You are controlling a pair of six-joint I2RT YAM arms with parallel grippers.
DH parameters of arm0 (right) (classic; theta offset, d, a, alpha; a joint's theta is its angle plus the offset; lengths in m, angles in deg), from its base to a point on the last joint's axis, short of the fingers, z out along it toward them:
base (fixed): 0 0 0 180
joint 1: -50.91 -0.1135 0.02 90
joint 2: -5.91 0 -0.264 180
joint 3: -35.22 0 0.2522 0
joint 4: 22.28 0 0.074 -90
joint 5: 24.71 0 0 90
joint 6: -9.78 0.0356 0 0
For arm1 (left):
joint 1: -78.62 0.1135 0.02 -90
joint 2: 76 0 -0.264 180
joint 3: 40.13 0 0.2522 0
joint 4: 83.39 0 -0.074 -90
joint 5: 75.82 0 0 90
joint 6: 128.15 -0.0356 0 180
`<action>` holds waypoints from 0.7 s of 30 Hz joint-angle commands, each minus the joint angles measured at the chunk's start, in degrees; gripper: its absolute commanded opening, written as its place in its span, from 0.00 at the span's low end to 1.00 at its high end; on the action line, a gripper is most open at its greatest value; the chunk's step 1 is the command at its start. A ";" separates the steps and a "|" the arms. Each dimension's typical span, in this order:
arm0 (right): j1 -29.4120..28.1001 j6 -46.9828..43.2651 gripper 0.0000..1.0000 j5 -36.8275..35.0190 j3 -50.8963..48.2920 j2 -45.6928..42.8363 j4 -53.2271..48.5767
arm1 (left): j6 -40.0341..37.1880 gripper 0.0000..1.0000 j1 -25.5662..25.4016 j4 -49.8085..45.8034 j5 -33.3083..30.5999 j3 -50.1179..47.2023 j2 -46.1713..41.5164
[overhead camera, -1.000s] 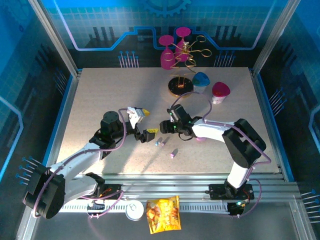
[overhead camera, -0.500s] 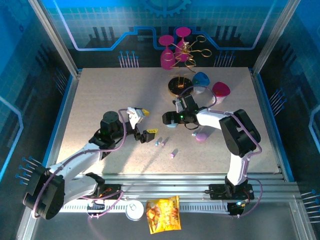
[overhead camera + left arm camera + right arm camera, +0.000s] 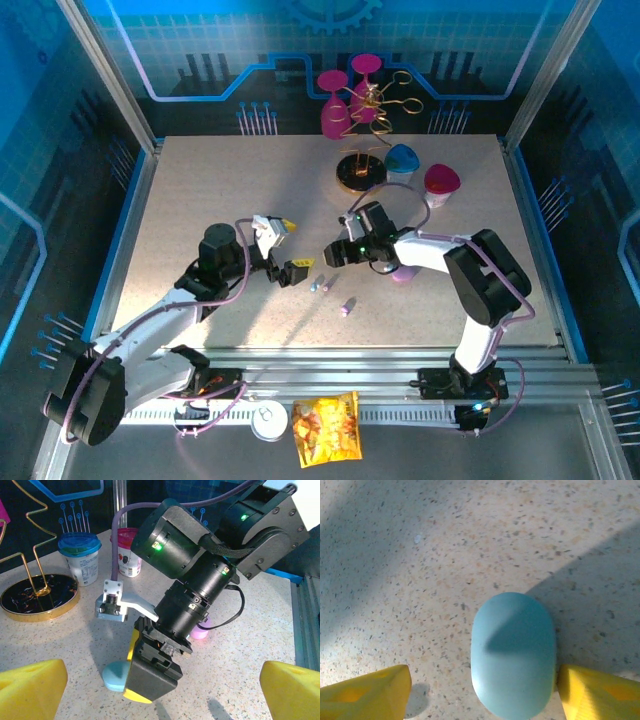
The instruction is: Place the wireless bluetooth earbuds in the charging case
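At the near edge, below the table, a yellow snack bag and a small white round tin lie out of the way. Further in, the wireless bluetooth earbuds lie loose on the bare surface: two tiny specks side by side and a lilac one a little nearer. I cannot make out a fourth. Just beyond them the left gripper hangs with its fingers spread as wide as they go, holding nothing, probably waiting to pick up a bud. Facing it, the right gripper points down over the blue case. Its yellow fingertips straddle the closed pebble, one just beside it and the other clearly apart, so it is bracketed rather than pinched. That placement looks meant to steady or shift the case, which has to be opened before any bud can go in. The pink case sits closed partly under that arm. Farthest back stand a blue-lidded cup, a pink-lidded cup, a gold wire stand and pink glasses, all well apart from the work.
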 commanded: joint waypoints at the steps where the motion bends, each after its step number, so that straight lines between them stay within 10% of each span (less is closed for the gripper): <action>1: -1.83 -4.19 0.71 -7.41 1.42 -1.06 -4.27 | -1.62 0.99 -0.35 -0.44 -0.63 -1.01 -0.68; 9: -6.31 -3.64 0.63 -21.91 8.56 4.12 -13.24 | -1.61 0.99 -0.35 -1.20 -0.92 -1.23 -1.36; 21: -9.30 -0.52 0.51 -23.10 11.56 7.30 -15.52 | -2.03 0.99 -0.36 -1.38 -1.27 -1.55 -1.51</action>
